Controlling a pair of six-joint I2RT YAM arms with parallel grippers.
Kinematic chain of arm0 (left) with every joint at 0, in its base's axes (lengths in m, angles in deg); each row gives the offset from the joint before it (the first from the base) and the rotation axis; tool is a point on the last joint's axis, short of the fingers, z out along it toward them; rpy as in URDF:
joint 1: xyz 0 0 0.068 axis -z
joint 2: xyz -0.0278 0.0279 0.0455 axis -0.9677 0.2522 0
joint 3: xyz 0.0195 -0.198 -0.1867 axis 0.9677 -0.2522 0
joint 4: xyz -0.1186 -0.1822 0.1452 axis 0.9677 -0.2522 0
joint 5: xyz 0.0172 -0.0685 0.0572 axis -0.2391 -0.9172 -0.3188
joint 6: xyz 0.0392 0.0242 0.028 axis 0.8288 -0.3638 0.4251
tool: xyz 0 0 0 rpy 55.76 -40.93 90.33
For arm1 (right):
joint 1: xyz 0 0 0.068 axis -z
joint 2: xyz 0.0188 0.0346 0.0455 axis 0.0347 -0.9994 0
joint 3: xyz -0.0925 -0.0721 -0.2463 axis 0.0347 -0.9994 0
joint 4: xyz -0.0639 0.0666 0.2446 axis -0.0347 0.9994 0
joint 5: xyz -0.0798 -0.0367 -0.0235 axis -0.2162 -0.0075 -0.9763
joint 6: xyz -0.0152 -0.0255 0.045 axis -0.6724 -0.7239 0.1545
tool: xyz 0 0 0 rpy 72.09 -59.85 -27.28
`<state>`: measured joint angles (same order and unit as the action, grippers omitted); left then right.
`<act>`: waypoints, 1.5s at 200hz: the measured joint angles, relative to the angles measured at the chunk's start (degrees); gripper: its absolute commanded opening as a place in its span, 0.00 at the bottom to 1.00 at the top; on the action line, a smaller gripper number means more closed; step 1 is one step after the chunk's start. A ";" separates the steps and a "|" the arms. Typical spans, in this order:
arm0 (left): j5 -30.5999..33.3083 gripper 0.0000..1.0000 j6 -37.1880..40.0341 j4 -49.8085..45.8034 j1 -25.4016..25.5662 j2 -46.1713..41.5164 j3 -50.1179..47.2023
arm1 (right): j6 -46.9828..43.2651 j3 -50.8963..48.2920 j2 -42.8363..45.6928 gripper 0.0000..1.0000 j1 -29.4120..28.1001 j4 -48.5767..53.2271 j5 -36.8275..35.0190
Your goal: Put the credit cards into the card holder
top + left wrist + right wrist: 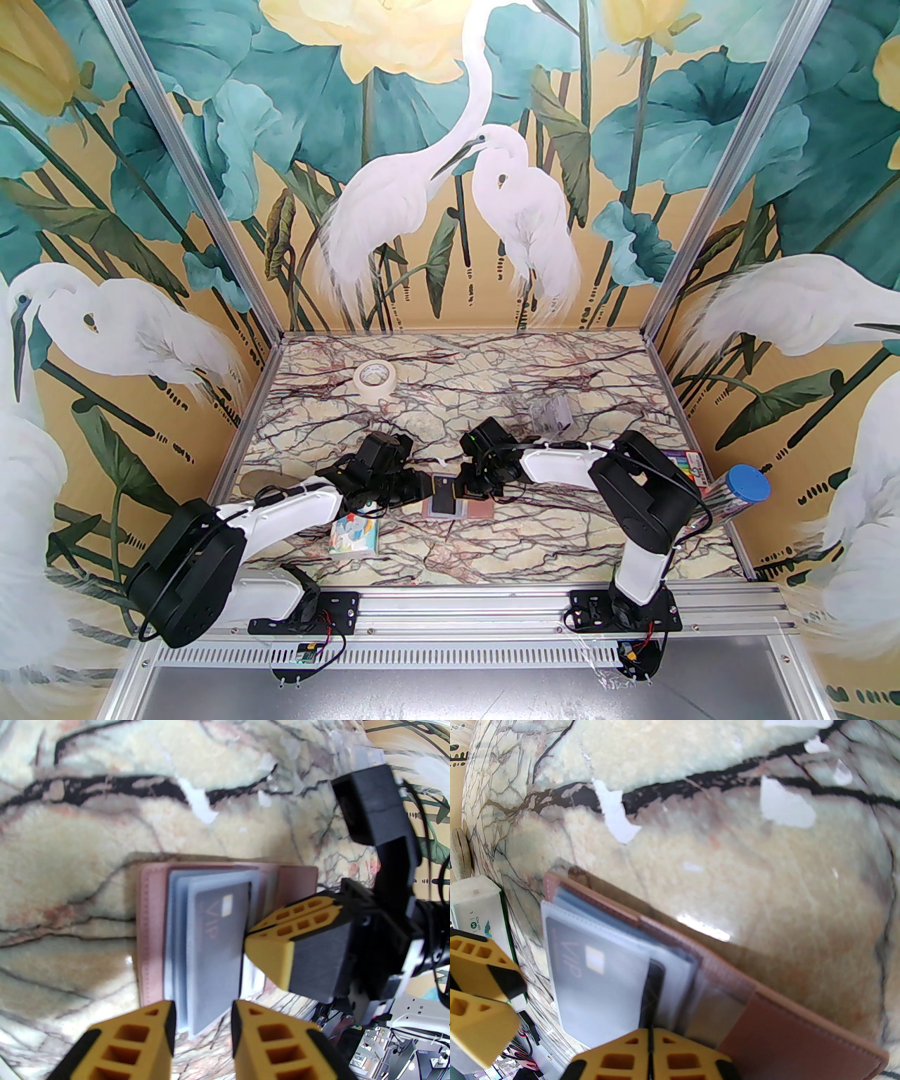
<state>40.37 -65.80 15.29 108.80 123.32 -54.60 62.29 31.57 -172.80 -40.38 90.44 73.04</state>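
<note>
From above, we see the card holder [480, 510] lying open and flat on the marble-patterned table [492, 380], near the front edge and between the two arms; its dusty-pink cover shows at the right, pale sleeves at the left, and a dark card [443, 500] lies over the middle; the left gripper [420, 492] comes at it from the left and the right gripper [465, 491] from the right; a cartoon-printed tissue pack [355, 534] lies just left of the holder, a tape roll [373, 376] and a clear box [552, 415] well apart at the back.

At the left wrist, the card holder [151, 938] shows a stitched pink cover framing a stack of pale blue-grey translucent sleeves; the dark card [214, 948], with dull reddish-brown "VIP" lettering and a small pale chip, sits inside the top sleeve, hazed by the plastic; the left gripper [203, 1015] has its yellow fingers partly apart with nothing held; the right gripper [255, 932] has its jaws pressed together, tip touching that sleeve's right edge.

At the right wrist, the card holder [787, 1029] looks browner, its stitching plain along the edge; the dark card [590, 980] lies in its frosted sleeve; the right gripper [649, 1036] is closed at the sleeves' near edge, and we cannot tell whether it pinches a leaf; the left gripper [520, 1001] shows a gap between its fingers.
</note>
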 measured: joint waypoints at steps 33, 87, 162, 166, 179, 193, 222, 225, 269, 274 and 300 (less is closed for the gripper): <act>-1.46 0.26 0.00 1.09 0.39 1.79 0.00 | 0.00 0.00 0.00 0.07 0.00 -0.02 0.00; -2.32 0.25 0.22 1.86 0.81 3.45 0.00 | 0.00 0.00 0.00 0.07 0.00 -0.02 0.02; -2.58 0.24 0.22 1.97 1.31 3.91 0.02 | 0.00 0.00 -0.02 0.07 0.00 -0.04 0.13; -2.58 0.23 0.20 1.97 1.44 3.87 0.02 | 0.00 0.00 -0.02 0.07 0.00 -0.04 0.13; -2.73 0.23 0.20 1.95 1.73 3.87 0.04 | 0.00 0.00 -0.02 0.07 0.00 -0.04 0.13; -2.82 0.21 0.20 1.95 1.92 3.85 0.09 | 0.00 0.00 -0.02 0.07 0.00 -0.04 0.13; -2.95 0.19 0.17 1.95 2.14 3.63 0.15 | 0.00 0.00 -0.02 0.08 0.00 -0.04 0.15; -2.97 0.19 0.15 1.95 2.21 3.56 0.15 | 0.00 0.00 -0.02 0.08 0.00 -0.07 0.15; -3.74 0.19 -0.76 2.67 2.80 3.37 0.17 | 0.02 -0.07 0.70 0.18 0.00 0.24 -0.17; -3.82 0.20 -0.90 2.84 2.89 3.34 0.17 | 0.07 -0.07 0.96 0.19 0.00 0.48 -0.39; -4.46 0.24 -1.44 3.93 3.28 3.10 0.17 | 0.31 -0.76 3.43 0.24 0.00 2.23 -2.45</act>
<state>35.91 -67.24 19.23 112.08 126.42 -54.43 62.59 30.81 -169.37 -40.38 92.67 70.59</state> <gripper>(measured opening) 0.231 0.227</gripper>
